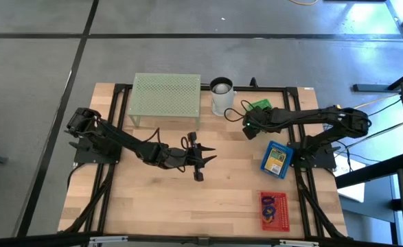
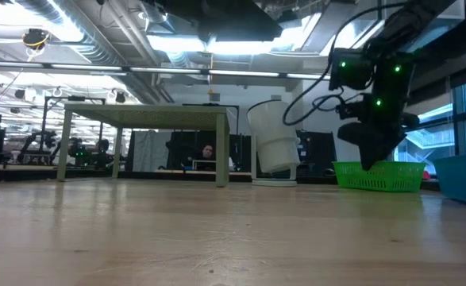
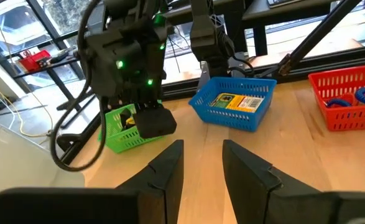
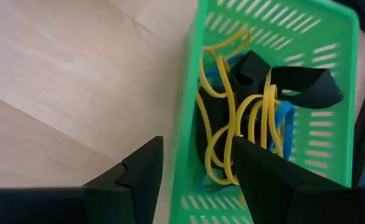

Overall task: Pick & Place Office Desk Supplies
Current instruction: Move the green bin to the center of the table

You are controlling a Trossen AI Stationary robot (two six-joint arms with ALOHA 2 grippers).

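At upper right of the high view, the right gripper (image 1: 246,128) hovers at the edge of the green basket (image 4: 263,93), its fingers parted and empty. Yellow and blue rubber bands (image 4: 244,118) and black binder clips (image 4: 300,84) lie inside. At centre, the left gripper (image 1: 206,156) stands narrowly parted, empty, over bare table (image 1: 222,206).

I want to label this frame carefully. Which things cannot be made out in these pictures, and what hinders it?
- Green basket: in the high view the right gripper covers part of it; contents too small.
- Red basket: cut off by the left wrist picture's edge.
- Black clips under yellow rubber bands: number unclear, tangled.
- Left gripper: absent from the low view.
- White cup: inside not readable.
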